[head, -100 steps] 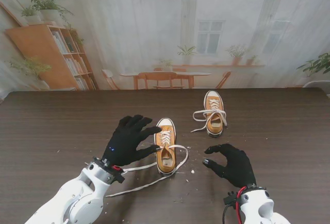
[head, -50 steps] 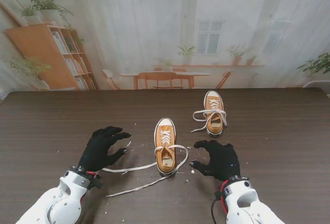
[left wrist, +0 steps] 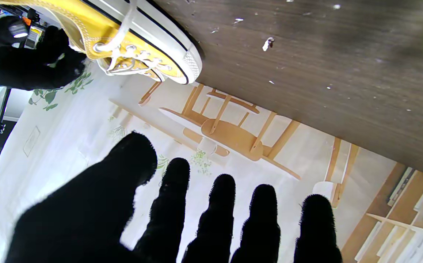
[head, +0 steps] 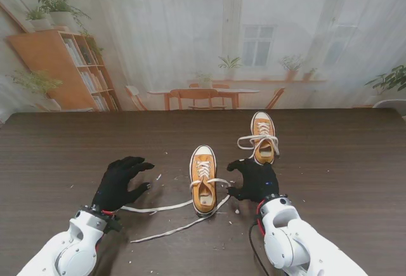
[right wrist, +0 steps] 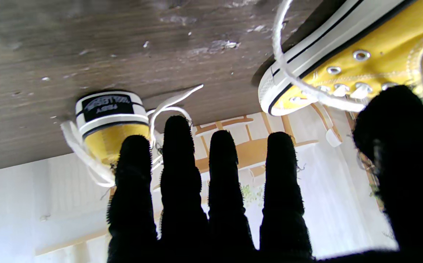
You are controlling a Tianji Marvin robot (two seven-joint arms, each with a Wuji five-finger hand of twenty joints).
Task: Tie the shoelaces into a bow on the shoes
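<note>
Two yellow canvas shoes sit on the dark wooden surface (head: 57,155). The near shoe (head: 203,187) stands in the middle, toe pointing away from me, its lace undone — one long white lace end (head: 181,227) trails across the wood toward the left, and another strand (head: 152,209) runs out from the shoe's heel side to just beside the left hand. The far shoe (head: 264,138) rests farther from me and to the right, its lace (head: 252,141) tied in a bow with loops to both sides.

The left hand (head: 120,184) hovers to the left of the near shoe, well apart from it, fingers spread wide and holding nothing; its wrist view shows all five fingertips (left wrist: 176,171) apart with only backdrop between them.

The right hand (head: 252,179) hovers just right of the near shoe, between the two shoes, fingers extended and side by side with the thumb set off — empty as well. In its wrist view the far shoe's heel (right wrist: 111,120) lies beyond the fingers (right wrist: 221,146), and the near shoe's side with its eyelets shows beside the thumb.

Small pale crumbs (head: 237,211) dot the wood around the near shoe.
</note>
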